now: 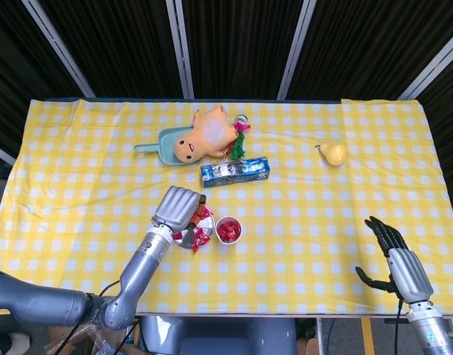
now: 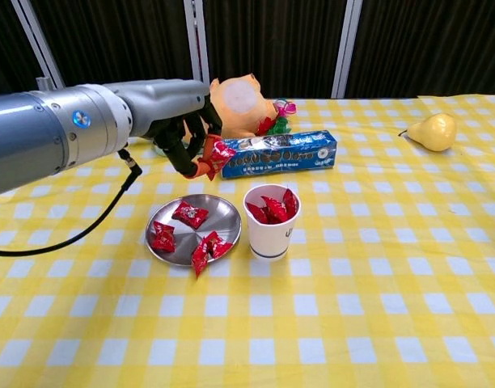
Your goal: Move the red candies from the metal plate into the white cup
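Head view: left hand (image 1: 178, 208) over metal plate (image 1: 183, 237), hiding most of it; red candy (image 1: 204, 213) peeks at fingertips. White cup (image 1: 229, 229) just right of plate, candies inside. Right hand (image 1: 395, 255) at table's near-right edge, fingers spread, holding nothing.

Chest view: left hand (image 2: 179, 129) raised above plate (image 2: 223, 217), fingers clamped on red candy (image 2: 219, 154). Remaining candies (image 2: 189, 213) on plate, one overhanging front rim. Cup (image 2: 271, 221) stands just right of plate. Right hand outside this view.

Left hand (image 2: 187, 133) is raised above the table, fingers curled down around a red candy (image 2: 217, 155) — arm reaching in from the left. Right hand (image 1: 395, 257) hovers at the table's near edge — fingers spread, holding nothing.
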`<state>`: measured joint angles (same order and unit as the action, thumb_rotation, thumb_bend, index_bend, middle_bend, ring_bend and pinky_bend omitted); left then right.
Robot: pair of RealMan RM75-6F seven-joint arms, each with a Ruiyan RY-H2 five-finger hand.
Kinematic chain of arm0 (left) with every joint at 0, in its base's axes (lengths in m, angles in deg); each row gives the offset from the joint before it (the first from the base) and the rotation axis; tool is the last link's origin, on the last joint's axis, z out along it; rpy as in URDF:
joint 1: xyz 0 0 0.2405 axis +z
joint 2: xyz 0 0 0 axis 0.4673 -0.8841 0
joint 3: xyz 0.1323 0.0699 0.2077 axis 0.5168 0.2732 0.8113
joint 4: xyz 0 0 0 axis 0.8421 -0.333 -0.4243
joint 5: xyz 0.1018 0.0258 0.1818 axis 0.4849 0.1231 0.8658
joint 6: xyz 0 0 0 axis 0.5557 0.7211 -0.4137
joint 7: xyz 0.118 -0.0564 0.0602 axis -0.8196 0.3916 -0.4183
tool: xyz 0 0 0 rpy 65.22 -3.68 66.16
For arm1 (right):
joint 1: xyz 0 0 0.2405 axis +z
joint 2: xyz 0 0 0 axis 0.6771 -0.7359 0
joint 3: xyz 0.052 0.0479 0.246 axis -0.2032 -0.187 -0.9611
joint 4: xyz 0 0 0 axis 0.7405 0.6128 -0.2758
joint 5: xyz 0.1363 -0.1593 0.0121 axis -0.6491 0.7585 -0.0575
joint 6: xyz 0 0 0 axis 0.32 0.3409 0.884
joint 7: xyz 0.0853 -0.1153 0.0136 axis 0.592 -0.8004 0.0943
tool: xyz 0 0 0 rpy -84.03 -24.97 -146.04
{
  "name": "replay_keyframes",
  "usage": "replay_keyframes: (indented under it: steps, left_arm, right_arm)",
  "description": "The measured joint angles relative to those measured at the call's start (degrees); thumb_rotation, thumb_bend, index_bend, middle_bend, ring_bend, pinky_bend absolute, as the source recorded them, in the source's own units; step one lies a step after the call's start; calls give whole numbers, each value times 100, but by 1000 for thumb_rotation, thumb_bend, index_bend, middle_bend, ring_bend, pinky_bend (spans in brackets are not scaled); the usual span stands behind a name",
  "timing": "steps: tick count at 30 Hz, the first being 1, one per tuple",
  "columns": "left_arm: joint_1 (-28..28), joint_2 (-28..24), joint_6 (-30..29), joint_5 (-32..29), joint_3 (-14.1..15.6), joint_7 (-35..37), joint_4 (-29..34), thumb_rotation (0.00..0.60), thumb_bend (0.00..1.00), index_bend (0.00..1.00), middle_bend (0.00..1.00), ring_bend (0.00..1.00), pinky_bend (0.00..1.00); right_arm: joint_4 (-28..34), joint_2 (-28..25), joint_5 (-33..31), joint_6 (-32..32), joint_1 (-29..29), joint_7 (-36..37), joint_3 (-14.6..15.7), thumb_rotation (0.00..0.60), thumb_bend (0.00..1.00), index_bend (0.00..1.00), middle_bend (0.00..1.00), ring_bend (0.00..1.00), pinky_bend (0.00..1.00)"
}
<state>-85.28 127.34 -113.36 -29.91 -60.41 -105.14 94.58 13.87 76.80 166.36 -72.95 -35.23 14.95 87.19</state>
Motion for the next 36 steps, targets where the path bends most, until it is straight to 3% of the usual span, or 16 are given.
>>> replay_keyframes:
  steps: [10,19,29,36]
  left_arm:
    - [-309,468,94,-225,-45,-223,-251,600,416,562,677,870,933]
    - [-490,850,83,-327,-63,-343,-501,600,350,536,644,870,933]
    - [-489,890,55,-364,-102,-258,-446,600,243,345,381,853,930]
    - [-322,722,-85,30,-201,145,-180,600,233,278,332,830,898]
  right_arm:
    - [-5,-2,18,-10,-3,9,4,600,362,0,0,0,0]
    - [-7,-15,27,6,4,62,9,600,362,0,0,0,0]
    - [-10,-20,53,-6,3,68,15,600,362,0,0,0,0]
    - [-31,-6,72,-35,-10,31,23,600,362,0,0,0,0]
